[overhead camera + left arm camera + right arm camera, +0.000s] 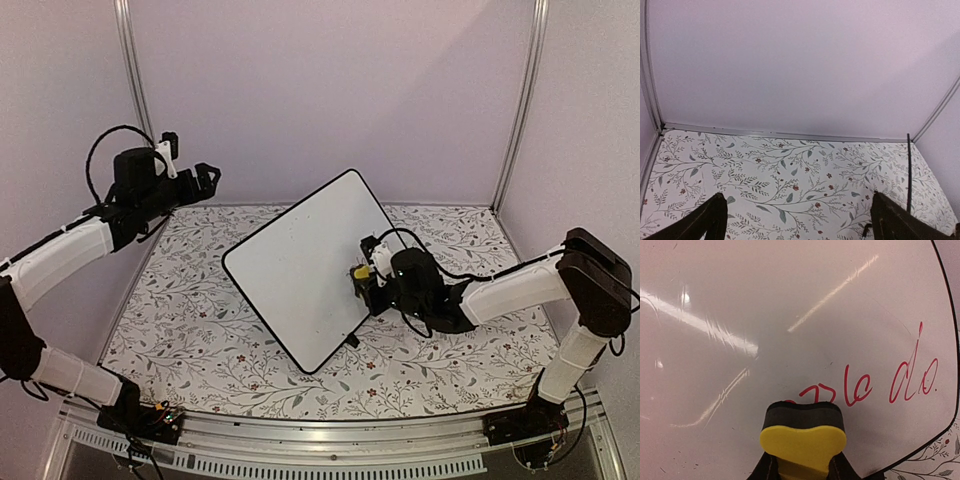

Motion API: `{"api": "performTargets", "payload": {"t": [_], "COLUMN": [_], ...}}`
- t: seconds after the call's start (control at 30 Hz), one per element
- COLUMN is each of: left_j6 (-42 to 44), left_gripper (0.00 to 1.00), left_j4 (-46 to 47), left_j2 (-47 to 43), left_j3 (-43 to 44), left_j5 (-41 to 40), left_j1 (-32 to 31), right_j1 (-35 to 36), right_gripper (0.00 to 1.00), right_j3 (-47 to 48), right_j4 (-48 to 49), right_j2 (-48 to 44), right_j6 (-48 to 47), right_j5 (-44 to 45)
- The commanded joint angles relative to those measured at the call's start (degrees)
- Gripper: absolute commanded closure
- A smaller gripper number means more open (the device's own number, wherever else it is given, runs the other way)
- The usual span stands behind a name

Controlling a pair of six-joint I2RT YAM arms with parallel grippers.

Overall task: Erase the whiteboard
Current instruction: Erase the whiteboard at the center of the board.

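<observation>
Two arms are reaching over a floral-printed table (200,330). The whiteboard (300,280), a glossy white rectangle with rounded corners and a thin black frame, is sitting mid-table, turned diagonally and bearing red cursive near one edge. The right gripper (802,467) is clenching a yellow eraser (802,437), whose dark felt is meeting the board. The left gripper (205,180) is hanging released, well apart.

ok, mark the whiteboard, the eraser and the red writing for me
whiteboard (300,270), top view, bare middle of its white face.
eraser (802,439), right wrist view, its yellow back.
red writing (867,386), right wrist view, middle letters of the line.
</observation>
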Motion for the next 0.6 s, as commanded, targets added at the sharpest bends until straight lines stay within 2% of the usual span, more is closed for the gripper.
{"api": "performTargets", "payload": {"t": [0.0,0.1,0.27,0.53,0.57], "left_j6": [2.63,6.26,13.03,19.04,18.4], "left_gripper": [0.0,0.0,0.0,0.0,0.0], "left_j4": [6.31,9.69,28.36,39.81,40.39], "left_j2": [0.85,3.23,6.87,11.34,11.52], "left_j3": [-4.69,-7.68,-18.9,-26.86,-27.69], "left_j5": [-4.84,-7.06,-6.48,-10.92,-8.96], "left_j1": [5.89,9.46,14.27,16.85,18.12], "right_j1": [-0.4,-0.4,-0.4,-0.44,-0.48], "right_gripper": [1.0,1.0,1.0,1.0,1.0], "right_j3": [2.49,4.79,8.67,11.99,11.94], "right_j4": [-0.97,-2.14,-3.33,-3.46,-3.16], "right_j2": [-3.11,-3.8,-3.94,-0.76,-0.47], "right_j6": [-1.18,-2.17,-4.39,-7.95,-8.05], "right_j5": [-0.2,-0.47,-0.12,-0.02,-0.16]}}
